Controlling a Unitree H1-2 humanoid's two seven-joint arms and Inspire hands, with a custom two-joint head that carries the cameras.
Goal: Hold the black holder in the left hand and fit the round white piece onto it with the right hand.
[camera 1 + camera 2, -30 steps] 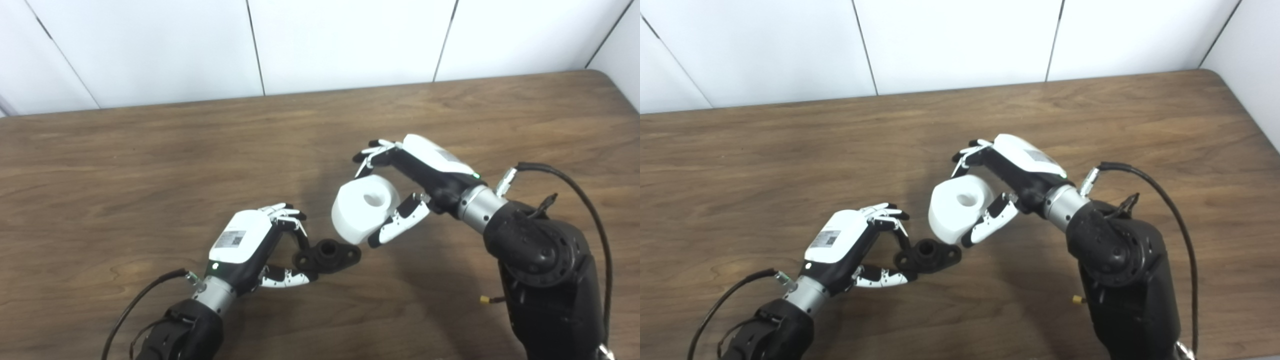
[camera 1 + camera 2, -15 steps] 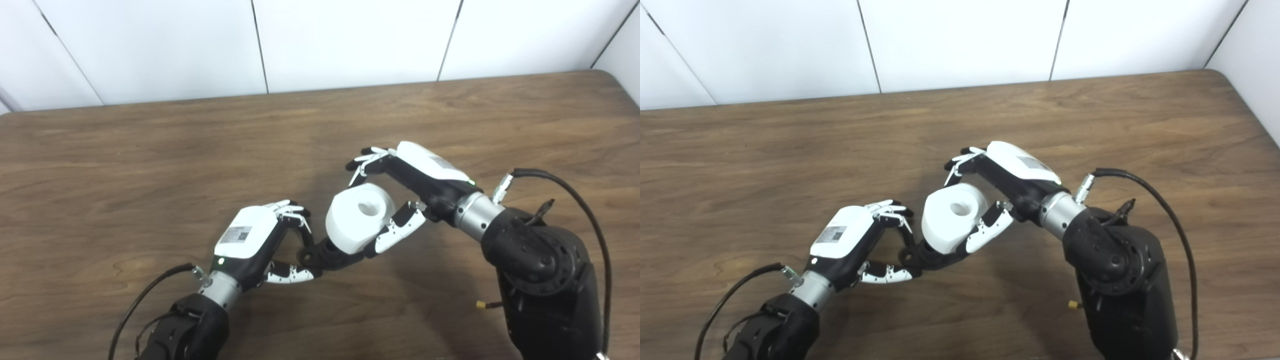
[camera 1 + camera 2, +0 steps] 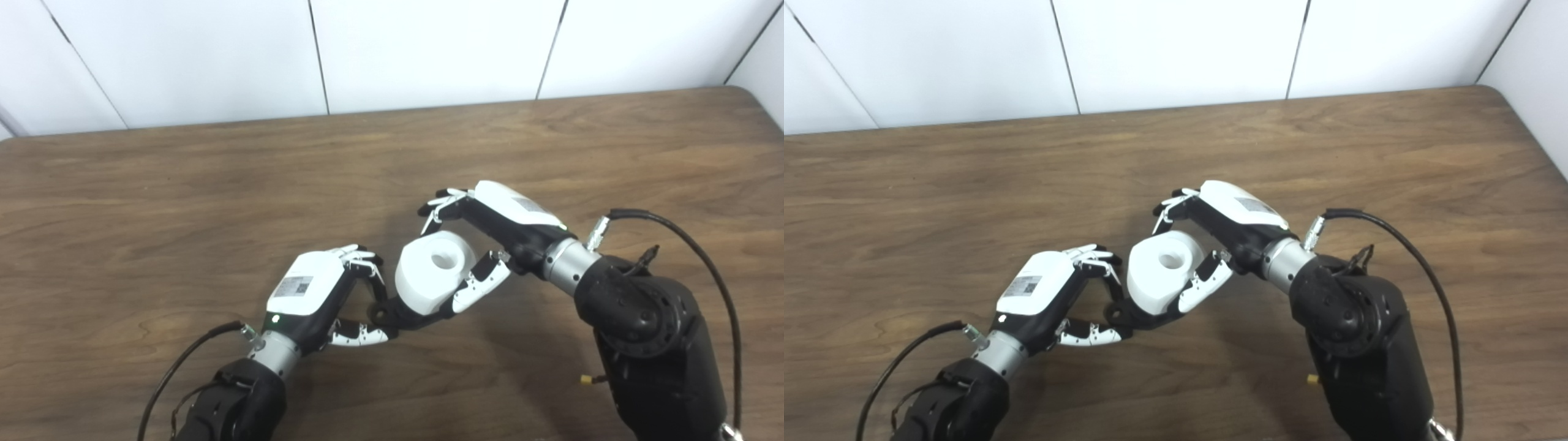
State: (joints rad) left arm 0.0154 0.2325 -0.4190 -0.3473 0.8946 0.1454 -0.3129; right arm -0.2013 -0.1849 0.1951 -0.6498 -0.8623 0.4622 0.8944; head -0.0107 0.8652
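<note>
Left hand (image 3: 309, 294), white shell over black palm, reaches in from the lower left and is closed on the small black plastic holder (image 3: 392, 316) — fingers (image 3: 366, 269) curl over its near end from above, thumb (image 3: 358, 334) presses from below. Only the left flange of the holder, with one bolt hole, and a dark edge under the white piece show; the rest is covered. Whether the holder rests on the brown wood-grain table (image 3: 184, 202) or is lifted just off it cannot be told.

Directly right of the left fingers, the round white plastic piece (image 3: 432, 278) — a thick cylinder with a hole in its upper face — sits on top of the holder, touching it, tilted up and to the right. How deep it is seated is hidden.

Right hand (image 3: 490, 236) comes in from the lower right and grips the white piece: fingers (image 3: 438, 205) over its far top edge, thumb (image 3: 481, 285) along its near right side.

White panelled wall (image 3: 429, 49) runs behind the table's far edge.
</note>
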